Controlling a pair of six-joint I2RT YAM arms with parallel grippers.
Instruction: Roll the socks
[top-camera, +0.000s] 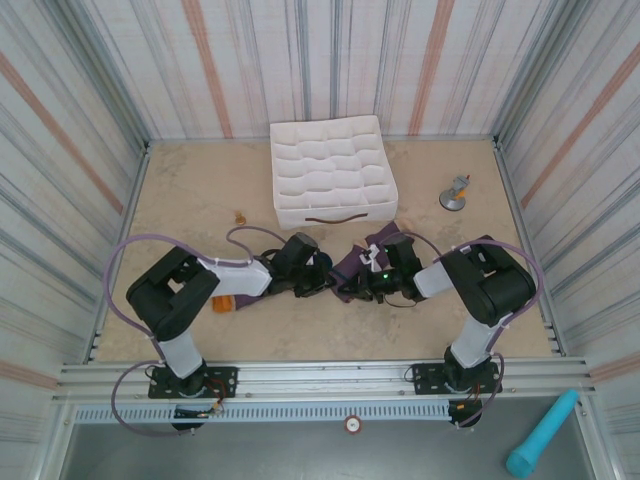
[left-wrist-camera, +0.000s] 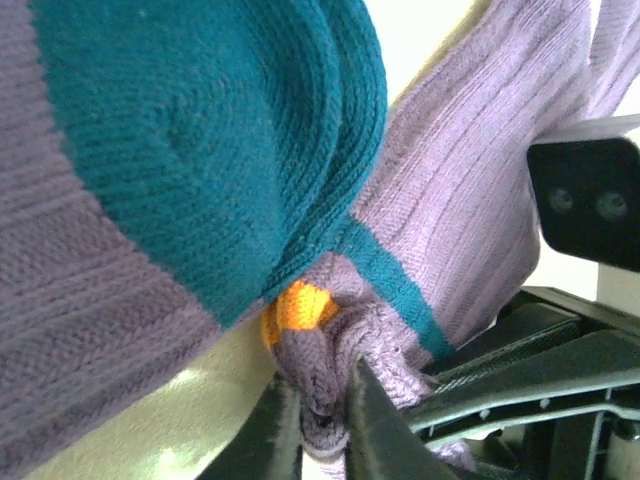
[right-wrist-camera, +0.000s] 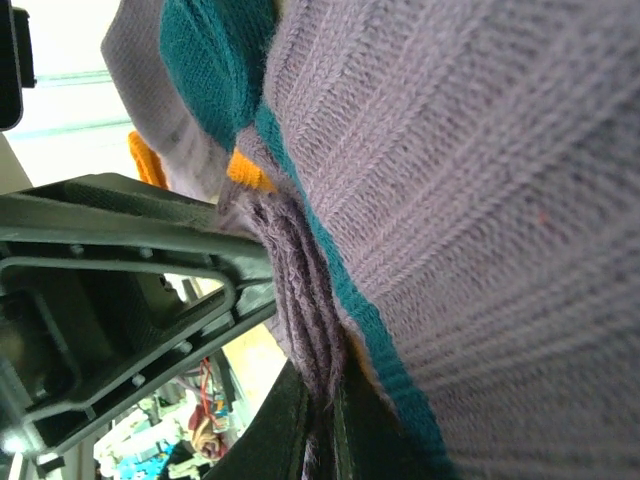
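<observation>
The socks (top-camera: 352, 264) are a long purple shape across mid-table, just in front of the white box, with both grippers pressed against them. My left gripper (top-camera: 325, 279) meets the socks from the left. In the left wrist view the left gripper (left-wrist-camera: 322, 425) is shut on a fold of purple knit below an orange patch (left-wrist-camera: 300, 305), with a teal heel (left-wrist-camera: 200, 130) filling the top. My right gripper (top-camera: 366, 283) comes in from the right. In its wrist view the right gripper (right-wrist-camera: 322, 430) is shut on several purple folds beside a teal band (right-wrist-camera: 335, 275).
A white gridded fabric box (top-camera: 330, 170) stands behind the socks. A small grey metal piece (top-camera: 455, 194) sits at the back right and a tiny brown bit (top-camera: 240, 215) at the left. Something orange (top-camera: 222, 303) lies under the left arm. Striped walls close in three sides.
</observation>
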